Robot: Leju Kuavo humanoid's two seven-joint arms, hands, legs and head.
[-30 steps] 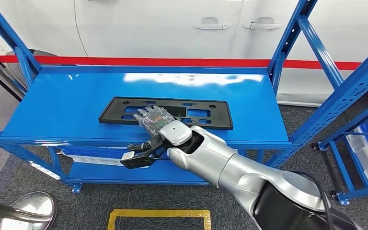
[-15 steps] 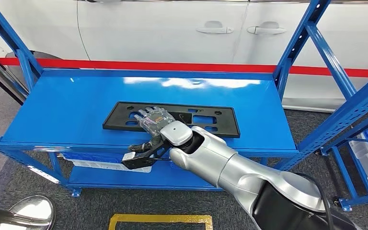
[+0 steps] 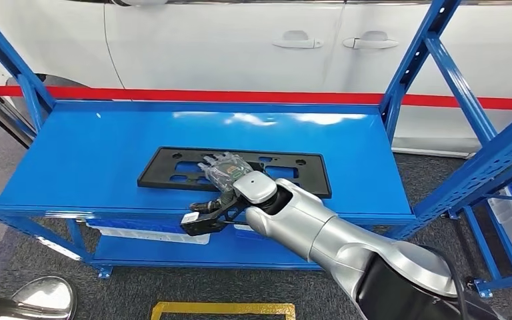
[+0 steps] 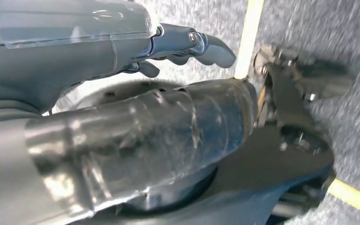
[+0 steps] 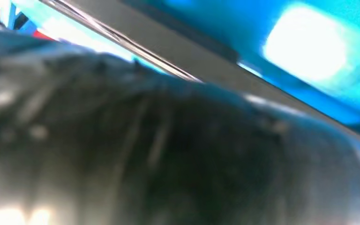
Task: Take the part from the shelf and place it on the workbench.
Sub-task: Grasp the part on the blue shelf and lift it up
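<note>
— So where did you have the part (image 3: 235, 171) at that moment?

— Flat on the blue shelf (image 3: 93, 157), near its front edge and about midway across. Your right hand (image 3: 225, 171) hovered above it, fingers spread over the cut-outs; they hadn't closed on it. Your left hand (image 4: 122, 51) hung by the floor with its fingers open, holding nothing.

— How did you expect it to handle?

— It looked like a thin, light plastic frame, stiff but likely to flex along its length, and smooth. You'd have done best gripping the near long rail by the middle.
</note>
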